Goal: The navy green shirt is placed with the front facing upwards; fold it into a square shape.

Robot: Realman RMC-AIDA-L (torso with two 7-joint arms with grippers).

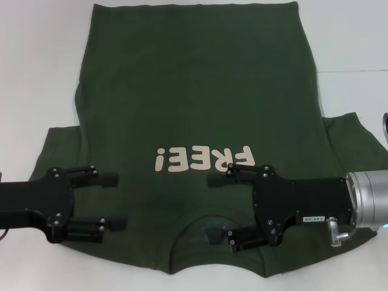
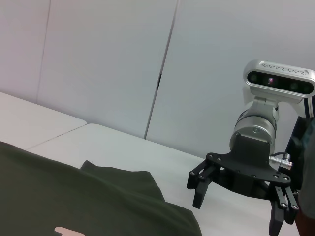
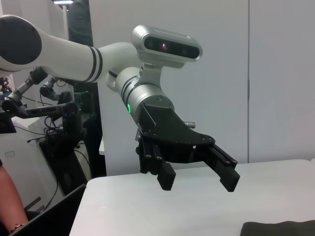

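The navy green shirt (image 1: 200, 91) lies spread flat on the white table (image 1: 36, 73), front up, with its cream "FREE!" lettering (image 1: 203, 159) upside down from my head view. Its round collar (image 1: 194, 219) is at the near edge and the hem is at the far edge. My left gripper (image 1: 115, 202) hovers open over the near left shoulder area, fingers pointing inward. My right gripper (image 1: 213, 207) is open beside the collar, fingers pointing toward the left one. The left wrist view shows the right gripper (image 2: 236, 214) above the shirt (image 2: 98, 201). In the right wrist view the left gripper (image 3: 198, 181) is open.
Both short sleeves (image 1: 54, 145) (image 1: 357, 139) stick out sideways on the table. White table surface borders the shirt at left, right and far side. Beyond the table's left end stand dark equipment stands (image 3: 64, 128), and a person's arm (image 3: 10, 206) shows there.
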